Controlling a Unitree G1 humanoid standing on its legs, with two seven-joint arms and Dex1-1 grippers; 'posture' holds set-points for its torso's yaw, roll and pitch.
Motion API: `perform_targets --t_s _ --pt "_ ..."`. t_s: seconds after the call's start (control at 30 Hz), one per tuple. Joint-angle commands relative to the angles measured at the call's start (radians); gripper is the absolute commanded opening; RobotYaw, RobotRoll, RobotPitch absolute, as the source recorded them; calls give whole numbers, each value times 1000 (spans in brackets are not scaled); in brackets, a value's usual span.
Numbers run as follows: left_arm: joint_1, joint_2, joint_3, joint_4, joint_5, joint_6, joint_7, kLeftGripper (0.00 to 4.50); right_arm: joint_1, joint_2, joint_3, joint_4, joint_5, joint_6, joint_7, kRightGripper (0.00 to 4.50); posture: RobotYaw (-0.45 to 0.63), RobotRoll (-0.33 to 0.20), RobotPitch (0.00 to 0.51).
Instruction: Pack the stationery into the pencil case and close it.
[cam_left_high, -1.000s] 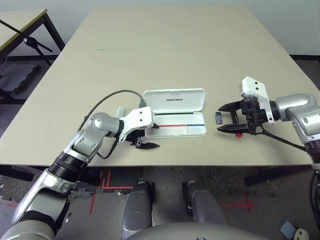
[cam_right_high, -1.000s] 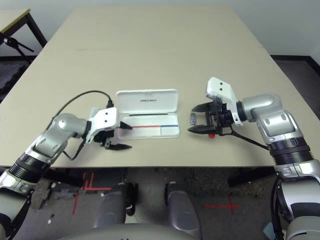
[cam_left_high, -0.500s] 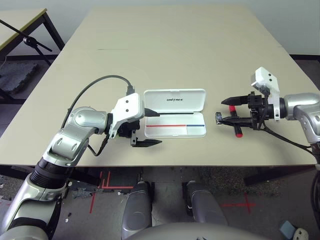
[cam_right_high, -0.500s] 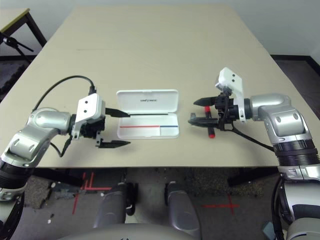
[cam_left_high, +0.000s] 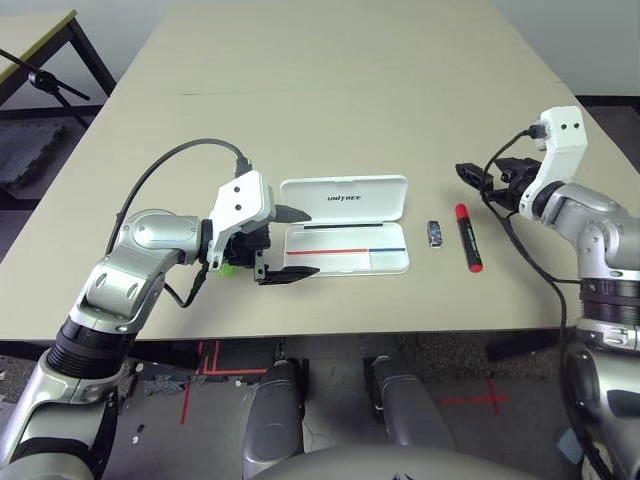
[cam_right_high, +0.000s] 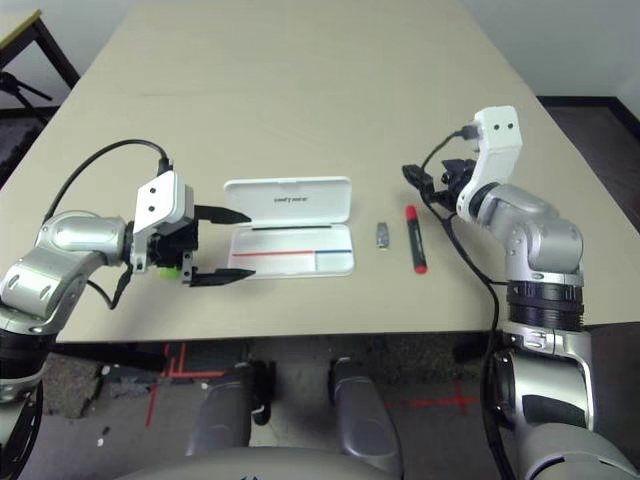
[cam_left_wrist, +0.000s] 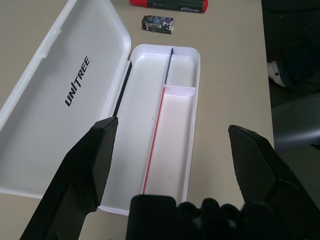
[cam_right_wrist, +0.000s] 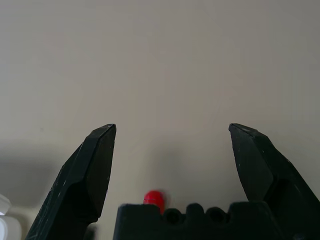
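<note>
On the desk (cam_left_high: 330, 90), going left to right: the left gripper (cam_left_high: 289, 243) hovers at the case's 9 o'clock, fingers spread and pinching nothing. A green highlighter (cam_left_high: 228, 267) peeks out just under that hand. The case (cam_left_high: 346, 226) lies open and looks empty, lid (cam_left_wrist: 65, 95) at 12 o'clock of the tray (cam_left_wrist: 170, 135). At its 3 o'clock sit the small block (cam_left_high: 435, 233), then the red marker (cam_left_high: 468, 237), lying parallel and a little apart. The right gripper (cam_left_high: 476, 177) hangs at the marker's 12 o'clock, fingers spread, holding nothing.

The step in hand seems to be picking the first item. The right gripper would do well to drop straight over the marker's middle, fingers straddling it crosswise, clear of the block, then lay it in the long compartment.
</note>
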Motion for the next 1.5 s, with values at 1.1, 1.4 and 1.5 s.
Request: perform_targets --t_s 1.1,1.4,1.5 --pt "-32 -4 -39 44 43 -27 4 4500 72 -149 115 -42 18 292 55 966 -95 0 166" --pt "-32 12 -25 43 43 -26 -1 4500 29 -292 197 -52 38 103 266 472 -81 0 163" --pt "-32 26 -19 42 42 -26 -1 4500 38 -349 265 -107 51 -4 411 472 -69 0 158"
